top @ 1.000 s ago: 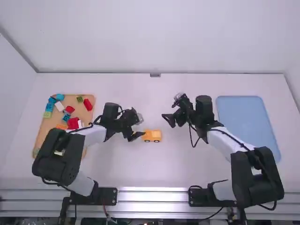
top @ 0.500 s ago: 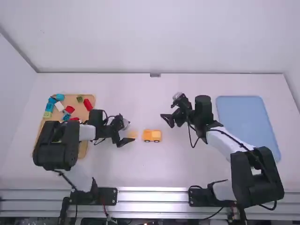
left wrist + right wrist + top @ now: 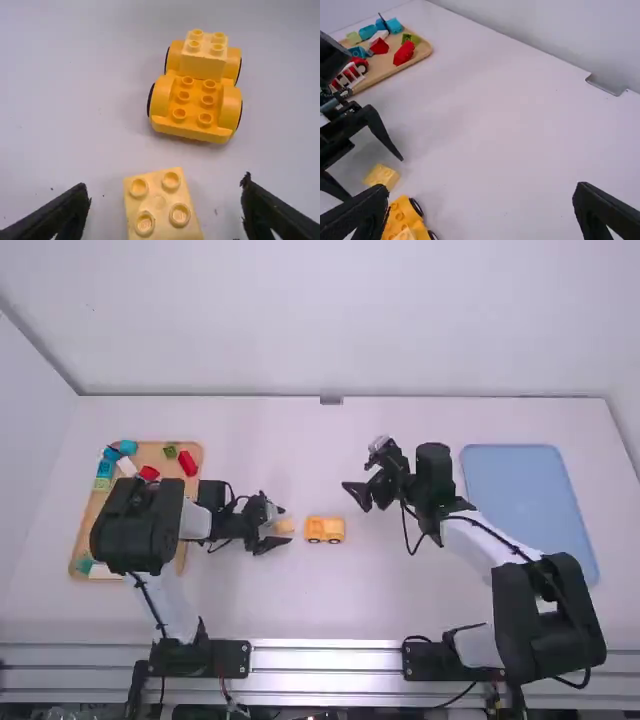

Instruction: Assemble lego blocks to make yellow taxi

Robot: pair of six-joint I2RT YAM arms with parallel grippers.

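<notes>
Arms, two, white-linked with black joints, based at the bottom edge of the high view; I have both over a white table (image 3: 330, 600).

Item: left gripper (image 3: 281, 526), black, two-fingered, left of centre in the frame. Fingers wide apart, one on either side of the loose block, gripping nothing.

Item: pale yellow plastic block (image 3: 159, 220), studded, loose, between those fingers and slightly skewed to them. I cannot tell its long axis.

Item: orange-yellow wheeled chassis (image 3: 316, 531), near the middle of the frame, just right of the block. Its bare studs face the loose block; a second pale yellow block (image 3: 204, 65) sits on its far end from there.

The relation I judge matters: block squarely between the left fingers before I close, since skew could twist it. The left arm is nearer; a lift and short carry right should follow.

Item: right gripper (image 3: 482, 189), black, spread wide, empty, upper right of the chassis in the high view.

Item: blue tray (image 3: 525, 505), right side of frame.

Item: wooden tray (image 3: 153, 457), left side, holding mixed bricks, one long and red (image 3: 188, 464).
</notes>
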